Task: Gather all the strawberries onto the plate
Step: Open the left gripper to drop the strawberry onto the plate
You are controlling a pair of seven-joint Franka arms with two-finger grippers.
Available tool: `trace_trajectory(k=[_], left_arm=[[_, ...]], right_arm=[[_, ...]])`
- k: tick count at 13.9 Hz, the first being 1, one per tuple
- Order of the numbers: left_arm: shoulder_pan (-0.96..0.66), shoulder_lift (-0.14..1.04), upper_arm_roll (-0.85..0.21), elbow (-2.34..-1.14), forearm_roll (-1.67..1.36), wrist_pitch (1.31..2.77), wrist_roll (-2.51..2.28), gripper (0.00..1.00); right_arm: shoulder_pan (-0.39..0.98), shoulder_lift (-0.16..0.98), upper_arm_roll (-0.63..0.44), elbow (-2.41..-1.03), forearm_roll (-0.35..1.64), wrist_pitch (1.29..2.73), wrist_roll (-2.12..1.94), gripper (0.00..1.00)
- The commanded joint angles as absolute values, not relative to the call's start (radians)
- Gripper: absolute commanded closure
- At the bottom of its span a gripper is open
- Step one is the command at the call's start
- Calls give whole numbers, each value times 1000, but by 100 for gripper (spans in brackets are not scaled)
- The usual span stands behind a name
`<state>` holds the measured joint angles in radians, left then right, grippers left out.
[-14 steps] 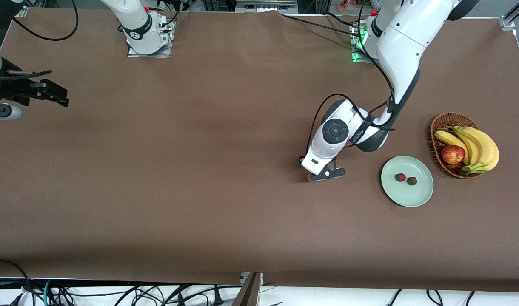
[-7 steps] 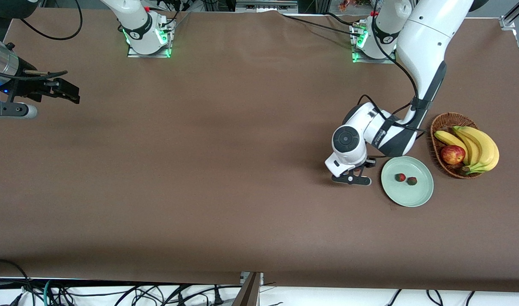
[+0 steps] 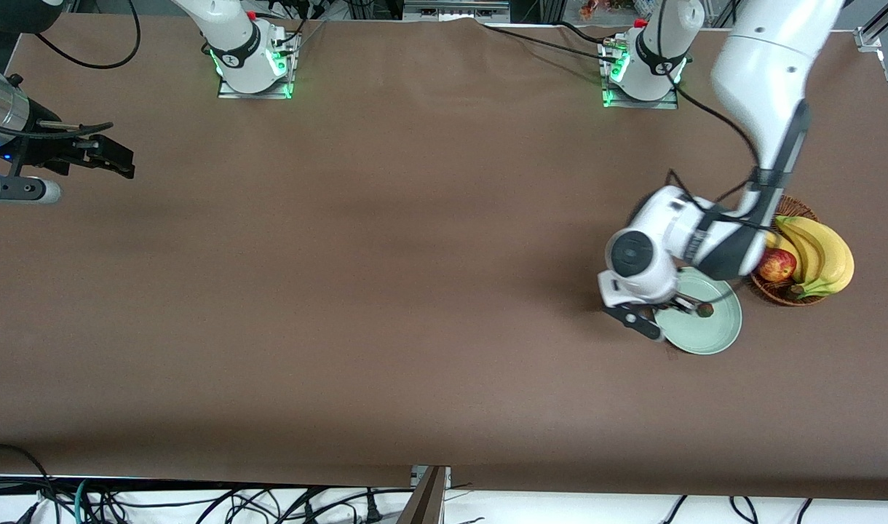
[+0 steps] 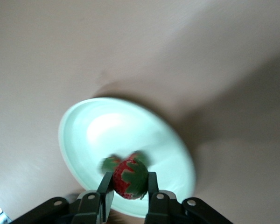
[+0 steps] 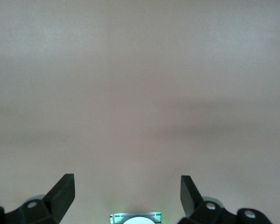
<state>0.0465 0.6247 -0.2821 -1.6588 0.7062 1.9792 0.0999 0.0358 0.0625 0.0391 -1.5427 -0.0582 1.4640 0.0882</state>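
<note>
We've swung our left gripper [image 4: 129, 190] across from bare table to the round pale mint-green plate [image 3: 717, 336]; its fingers pinch a small red strawberry with a green cap [image 4: 129, 179] right above the dish. Two berries show there already. Our right gripper [image 5: 127, 191] waits, fingers spread wide. Release should finish this.

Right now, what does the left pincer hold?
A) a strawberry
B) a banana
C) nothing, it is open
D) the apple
A: in the left wrist view the left pincer is shut on a red strawberry with a green cap, above the pale green plate.
</note>
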Motion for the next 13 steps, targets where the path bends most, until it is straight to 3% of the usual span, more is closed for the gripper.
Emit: trace_trajectory(k=[1, 2, 6, 9, 13], left_arm=[[101, 641, -296, -1631, 588, 2011, 229, 22], [109, 643, -296, -1631, 577, 2029, 236, 0], [120, 640, -298, -1631, 557, 2029, 232, 0], [129, 595, -296, -1568, 358, 1985, 224, 0], [130, 531, -302, -1366, 279, 1681, 216, 0]], right_arm=[[26, 69, 52, -1529, -75, 1459, 98, 0], [28, 69, 52, -1529, -74, 1459, 98, 0], [26, 69, 52, -1529, -74, 1459, 101, 0], [28, 69, 52, -1529, -75, 1459, 101, 0], [28, 69, 52, -1529, -77, 1459, 101, 0]])
